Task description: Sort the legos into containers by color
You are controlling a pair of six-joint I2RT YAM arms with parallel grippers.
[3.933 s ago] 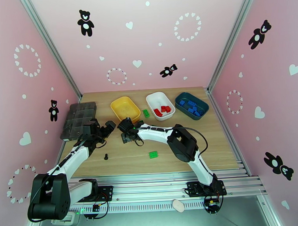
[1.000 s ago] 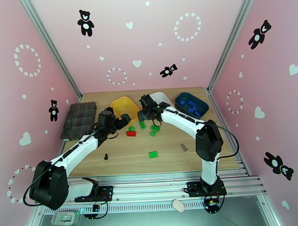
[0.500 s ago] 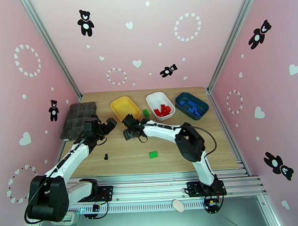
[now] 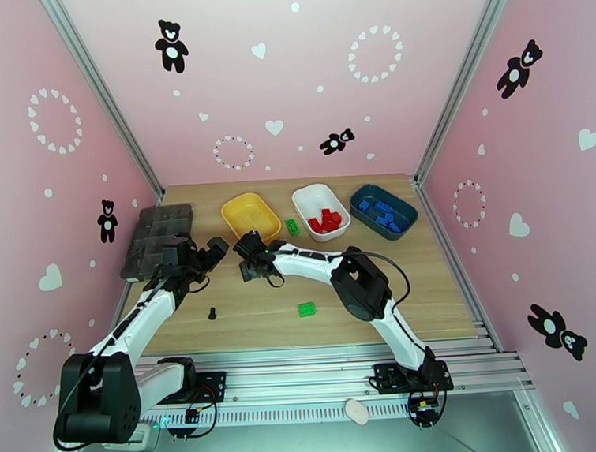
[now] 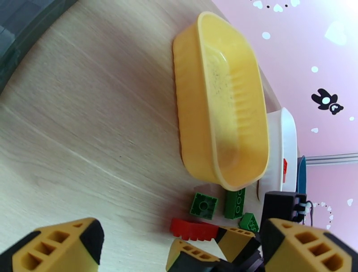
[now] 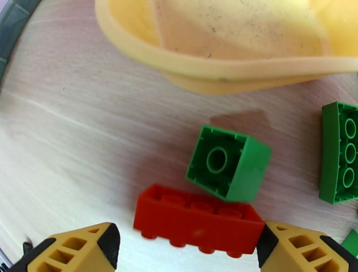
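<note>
While right arm (image 4: 315,261) stretches leftward | fingers (image 6: 80,250) apart, straddling red lego (image 6: 197,219)

The right fingers (image 6: 76,248) stand at both ends of the red brick (image 6: 197,221). A green square brick (image 6: 228,163) presses its far side (hollow side up). Just beyond, the yellow tub (image 6: 215,71) wall blocks. Left of the fingers the tabletop (image 6: 67,134) is bare; on the right a long green brick (image 6: 340,152) lies near.
</note>
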